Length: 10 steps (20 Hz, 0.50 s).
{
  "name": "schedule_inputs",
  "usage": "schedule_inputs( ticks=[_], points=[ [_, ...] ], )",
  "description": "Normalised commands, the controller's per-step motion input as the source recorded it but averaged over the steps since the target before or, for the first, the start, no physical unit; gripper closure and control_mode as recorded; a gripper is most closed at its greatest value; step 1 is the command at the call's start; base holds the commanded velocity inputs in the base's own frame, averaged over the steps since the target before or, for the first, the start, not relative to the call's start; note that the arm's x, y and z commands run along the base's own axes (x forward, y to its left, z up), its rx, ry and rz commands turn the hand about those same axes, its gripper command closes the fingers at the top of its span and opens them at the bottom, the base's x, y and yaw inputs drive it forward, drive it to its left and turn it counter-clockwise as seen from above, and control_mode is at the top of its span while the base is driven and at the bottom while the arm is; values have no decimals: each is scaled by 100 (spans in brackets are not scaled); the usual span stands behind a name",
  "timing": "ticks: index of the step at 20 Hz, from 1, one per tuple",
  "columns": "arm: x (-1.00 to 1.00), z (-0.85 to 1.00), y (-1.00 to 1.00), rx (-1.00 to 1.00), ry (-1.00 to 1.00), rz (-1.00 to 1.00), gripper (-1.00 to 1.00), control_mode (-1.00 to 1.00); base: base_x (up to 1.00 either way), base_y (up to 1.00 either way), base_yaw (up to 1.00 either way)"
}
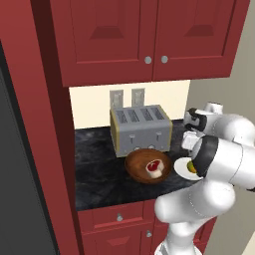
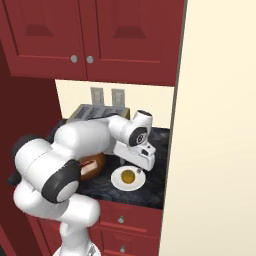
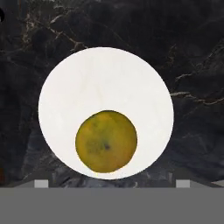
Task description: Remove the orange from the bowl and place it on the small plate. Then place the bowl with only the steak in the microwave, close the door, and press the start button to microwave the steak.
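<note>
Orange (image 3: 106, 141) sits on the small white plate (image 3: 105, 83), toward six o'clock of the plate's face in the hand view, touching it and wholly inside its rim. From the right base view we see the same fruit (image 2: 128, 176) near the middle of the plate (image 2: 118, 183), and from the left base view only a sliver of it (image 1: 191, 166) and of the plate (image 1: 180, 168) peeks past the arm's elbow.

The gripper (image 2: 145, 161) hangs just above the plate, apart from the orange; we cannot make out from these views how far its jaws stand apart, and nothing is pinched between them.

At nine o'clock from the plate in the left base view lies the brown bowl (image 1: 137, 168), just beside it. Inside the bowl we find the steak (image 1: 154, 168) alone, lying toward three o'clock of the bowl's floor.

Behind the bowl, at twelve o'clock, stands a grey toaster (image 1: 141, 129) on the dark marbled counter (image 1: 97, 169). Red cupboards (image 1: 144, 35) hang above, and red drawers (image 1: 117, 217) run below the counter edge.
</note>
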Motion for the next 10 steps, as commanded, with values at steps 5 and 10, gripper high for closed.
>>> schedule_inputs(
  ticks=[5, 10],
  points=[
    [-32, 64, 33, -9, -15, -2, -100, -100, 0, 0, 0],
    [-57, 51, 97, -31, -13, 0, -100, -100, 0, 0, 0]
  ],
)
